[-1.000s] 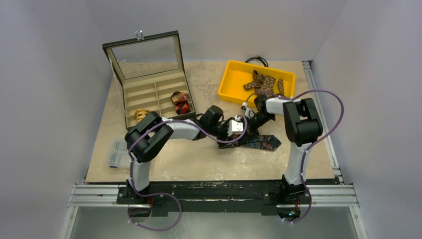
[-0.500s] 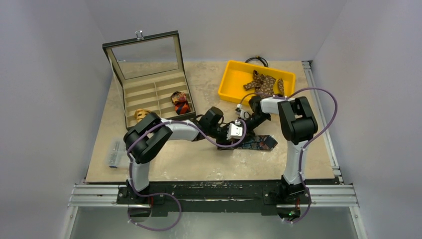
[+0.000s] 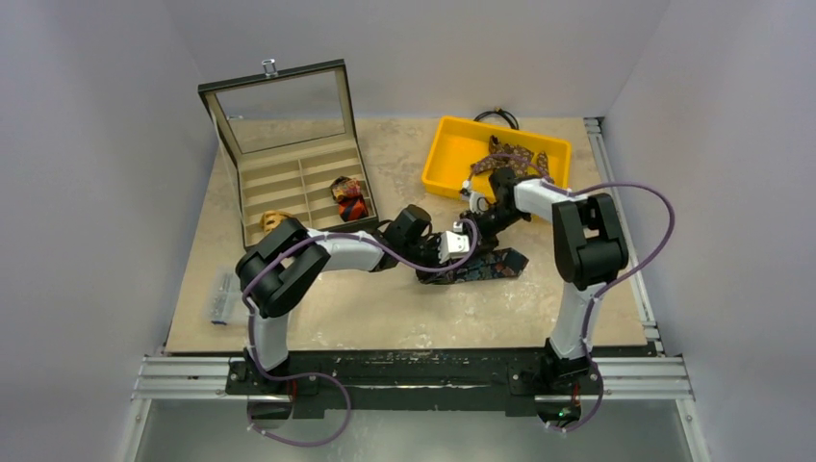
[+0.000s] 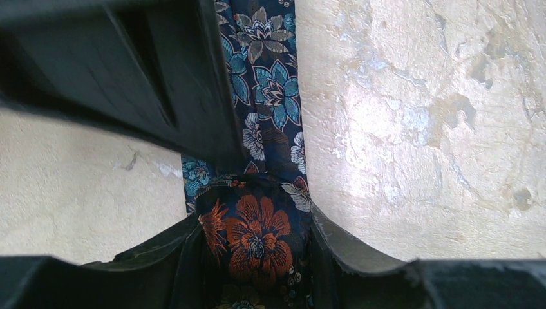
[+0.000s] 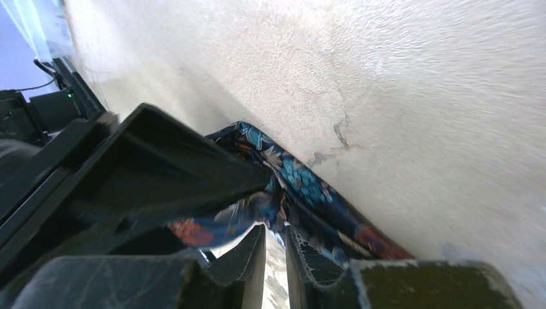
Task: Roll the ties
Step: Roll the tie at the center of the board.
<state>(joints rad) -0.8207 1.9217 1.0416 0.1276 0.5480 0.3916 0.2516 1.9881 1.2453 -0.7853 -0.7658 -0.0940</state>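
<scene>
Back-left corner of tabletop [image 3: 385,318]: box [image 3: 289,175], three coils [image 3: 349,198] inside. Centre: left gripper [image 4: 254,225] clamps rolled end of navy tie [image 3: 491,266] tighter than a second ago. Flat tail shorter, so roll advancing, tail left to wind. Right gripper [image 5: 275,238] jaws just cracked apart; hold on cloth unclear. Back-right: tray [image 3: 438,159], brown tie [image 3: 518,154] waiting.
</scene>
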